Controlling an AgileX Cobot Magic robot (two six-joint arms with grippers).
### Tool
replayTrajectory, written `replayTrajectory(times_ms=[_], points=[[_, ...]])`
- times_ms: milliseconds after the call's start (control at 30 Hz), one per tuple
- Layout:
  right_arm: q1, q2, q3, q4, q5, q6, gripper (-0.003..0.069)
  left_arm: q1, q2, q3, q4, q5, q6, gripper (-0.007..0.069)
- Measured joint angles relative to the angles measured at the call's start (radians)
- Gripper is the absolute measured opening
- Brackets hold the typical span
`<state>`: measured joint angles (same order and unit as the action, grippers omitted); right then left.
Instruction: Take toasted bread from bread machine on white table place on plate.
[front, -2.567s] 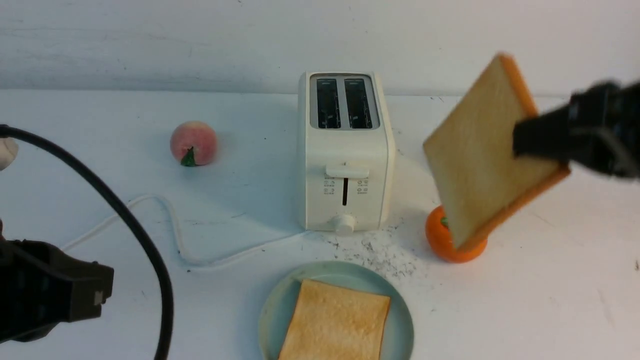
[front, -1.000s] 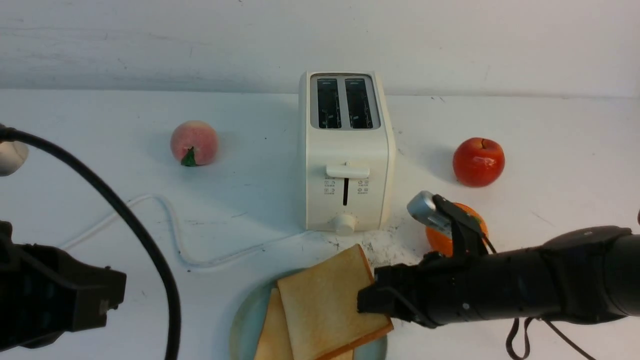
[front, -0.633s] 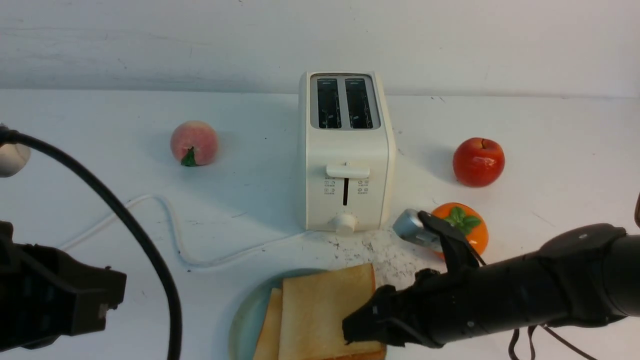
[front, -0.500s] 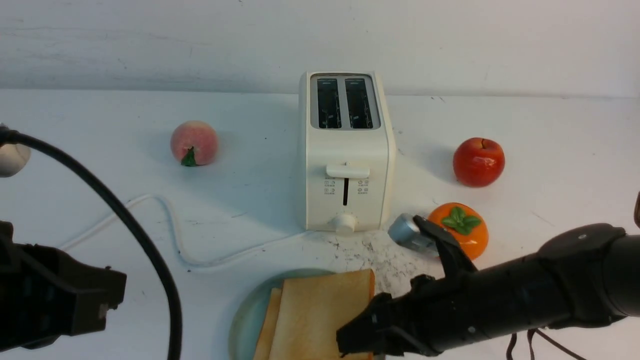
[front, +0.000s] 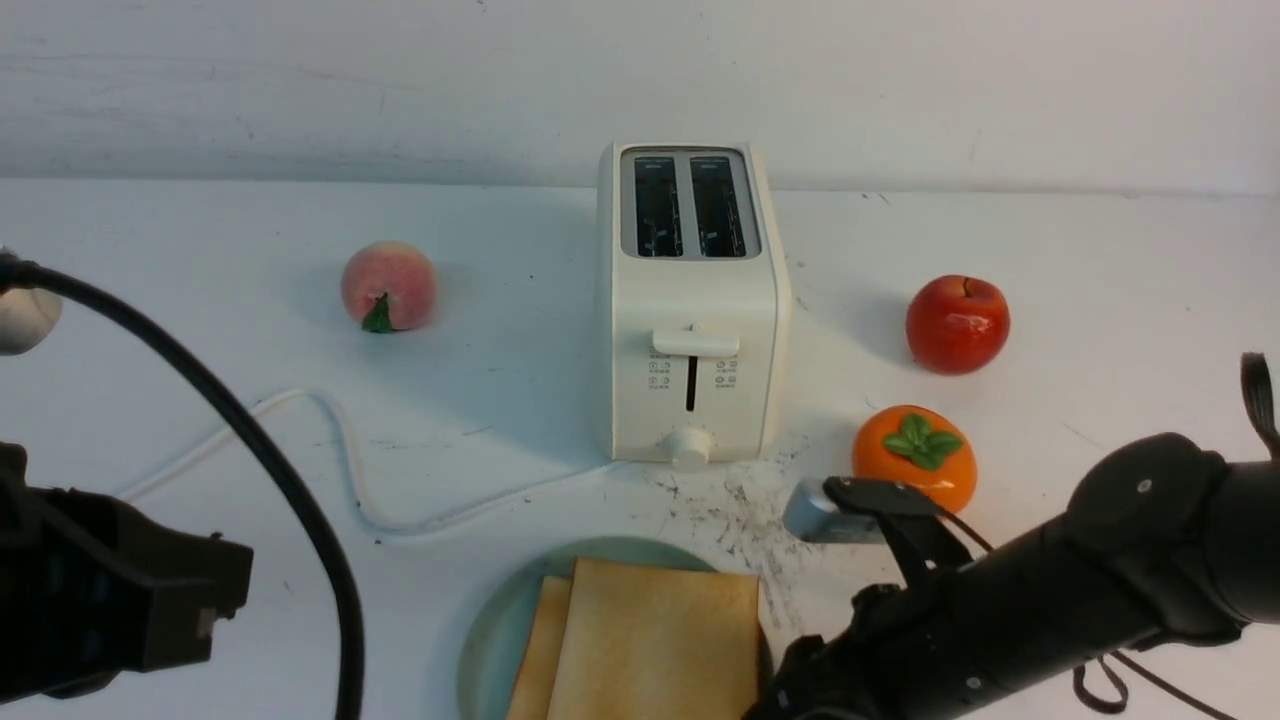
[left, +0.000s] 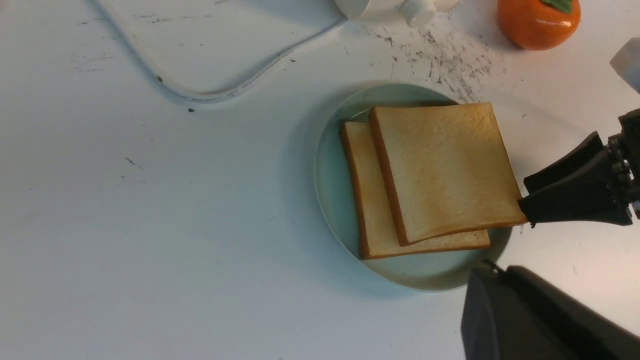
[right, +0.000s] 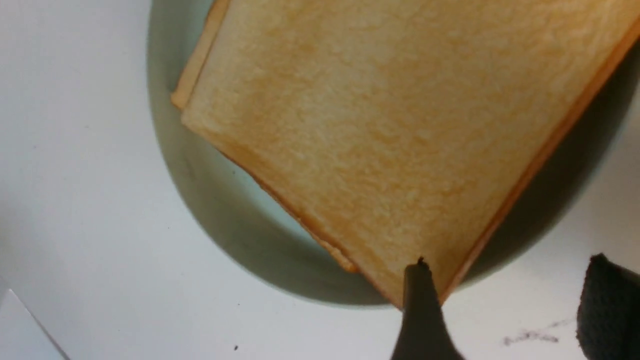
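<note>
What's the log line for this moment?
toast: both slices on plate | toaster: empty | right end effector: open, at toast edge | left end effector: shut

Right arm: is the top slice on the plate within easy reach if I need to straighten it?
Probably yes. The right gripper stands open right at a corner of the top slice, by the rim of the plate, with nothing between them.

Your scuffed white table carried a plate just ahead of the right gripper, an orange fruit near it, and farther beyond it the bread machine, its cord, a peach and an apple.
</note>
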<state>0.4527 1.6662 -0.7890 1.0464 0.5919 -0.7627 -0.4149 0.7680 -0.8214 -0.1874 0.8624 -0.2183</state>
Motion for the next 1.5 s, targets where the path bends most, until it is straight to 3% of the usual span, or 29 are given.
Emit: replayTrajectory(times_ms=[133, 267, 333, 367, 400, 500, 533, 600, 733, 867, 1067, 1233, 1500], points=[[0.000, -0.041, -0.040, -0.131, 0.010, 0.089, 0.0411, 0.000, 0.000, 0.000, 0.000, 0.000, 0.001, -0.0014], [0.000, -0.141, -0.116, -0.374, 0.045, 0.286, 0.0367, 0.000, 0.000, 0.000, 0.000, 0.001, 0.003, -0.0014], [-0.009, -0.202, -0.168, -0.540, 0.104, 0.434, 0.0295, 0.000, 0.000, 0.000, 0.000, -0.002, 0.003, -0.0014], [-0.010, -0.202, -0.173, -0.556, 0.112, 0.448, 0.0286, 0.000, 0.000, 0.000, 0.000, -0.002, 0.003, -0.0014], [-0.029, -0.258, -0.219, -0.690, 0.174, 0.563, 0.0204, 0.000, 0.000, 0.000, 0.000, -0.004, 0.003, -0.0014], [-0.067, -0.370, -0.274, -0.928, 0.271, 0.763, 0.0043, 0.000, 0.000, 0.000, 0.000, -0.006, 0.003, -0.0014], [-0.069, -0.380, -0.276, -0.928, 0.276, 0.763, 0.0034, 0.000, 0.000, 0.000, 0.000, -0.007, 0.003, -0.0014], [-0.091, -0.478, -0.289, -1.046, 0.312, 0.866, -0.0012, 0.000, 0.000, 0.000, 0.000, -0.014, 0.003, -0.0014], [-0.116, -0.804, -0.268, -1.236, 0.318, 1.031, -0.0019, 0.000, 0.000, 0.000, 0.000, -0.052, 0.003, -0.0014], [-0.118, -1.073, -0.159, -1.309, 0.248, 1.122, -0.0019, 0.000, 0.000, 0.000, 0.000, -0.081, 0.003, -0.0014], [-0.118, -1.481, 0.164, -1.376, -0.026, 1.242, -0.0015, 0.000, 0.000, 0.000, 0.000, -0.100, 0.003, -0.0014], [-0.118, -1.575, 0.355, -1.415, -0.181, 1.275, -0.0003, 0.000, 0.000, 0.000, -0.004, -0.121, 0.003, -0.0014], [-0.118, -1.575, 0.422, -1.493, -0.317, 1.275, 0.0004, 0.000, -0.105, 0.086, -0.029, -0.194, 0.054, -0.0014]])
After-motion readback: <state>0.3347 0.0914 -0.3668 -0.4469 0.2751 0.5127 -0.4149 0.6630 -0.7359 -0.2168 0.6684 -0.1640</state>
